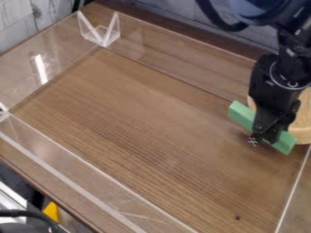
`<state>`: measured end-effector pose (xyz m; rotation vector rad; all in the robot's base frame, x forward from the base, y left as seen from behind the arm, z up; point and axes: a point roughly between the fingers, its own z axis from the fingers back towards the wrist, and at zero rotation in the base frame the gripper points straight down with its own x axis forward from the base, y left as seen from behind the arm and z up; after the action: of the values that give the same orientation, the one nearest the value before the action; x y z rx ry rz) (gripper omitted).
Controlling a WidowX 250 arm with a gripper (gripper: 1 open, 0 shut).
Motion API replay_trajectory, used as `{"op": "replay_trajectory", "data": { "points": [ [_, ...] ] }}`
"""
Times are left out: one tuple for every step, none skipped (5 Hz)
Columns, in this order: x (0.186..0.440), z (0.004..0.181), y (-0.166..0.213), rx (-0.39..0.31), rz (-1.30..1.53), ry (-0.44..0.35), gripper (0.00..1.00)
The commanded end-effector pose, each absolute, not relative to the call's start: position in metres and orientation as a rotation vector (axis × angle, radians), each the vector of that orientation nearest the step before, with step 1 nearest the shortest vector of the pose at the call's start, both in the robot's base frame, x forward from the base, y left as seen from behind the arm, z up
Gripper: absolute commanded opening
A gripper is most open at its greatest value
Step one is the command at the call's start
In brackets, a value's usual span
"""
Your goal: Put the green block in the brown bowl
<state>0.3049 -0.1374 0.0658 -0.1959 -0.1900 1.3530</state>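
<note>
Pincer (270,130) clenched on the green block (259,126), which we judge held low beside the brown bowl (301,127); next we must carry it over the rim and release.

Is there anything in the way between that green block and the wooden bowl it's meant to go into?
Nothing visible. The green block lies right against the brown bowl at the right edge, with the tool over it.

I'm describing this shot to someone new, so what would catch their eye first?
The black gripper at the right edge, pointing down and shut on the bright green block. Just behind it, a sliver of the brown bowl peeks in at the frame's edge. The rest is a bare wooden table inside clear plastic walls.
</note>
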Motion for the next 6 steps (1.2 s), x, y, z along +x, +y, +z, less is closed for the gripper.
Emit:
{"op": "replay_trajectory", "data": {
  "points": [
    [0.307, 0.087, -0.145, -0.259, 1.295, -0.213, 0.00],
    [0.309, 0.090, -0.142, -0.262, 1.239, -0.207, 0.00],
    [0.312, 0.096, -0.138, -0.267, 1.185, -0.203, 0.00],
    [0.315, 0.097, -0.147, -0.270, 1.179, -0.207, 0.00],
    [0.318, 0.095, -0.156, -0.278, 1.186, -0.215, 0.00],
    [0.316, 0.098, -0.153, -0.280, 1.227, -0.236, 0.00]
  ]
}}
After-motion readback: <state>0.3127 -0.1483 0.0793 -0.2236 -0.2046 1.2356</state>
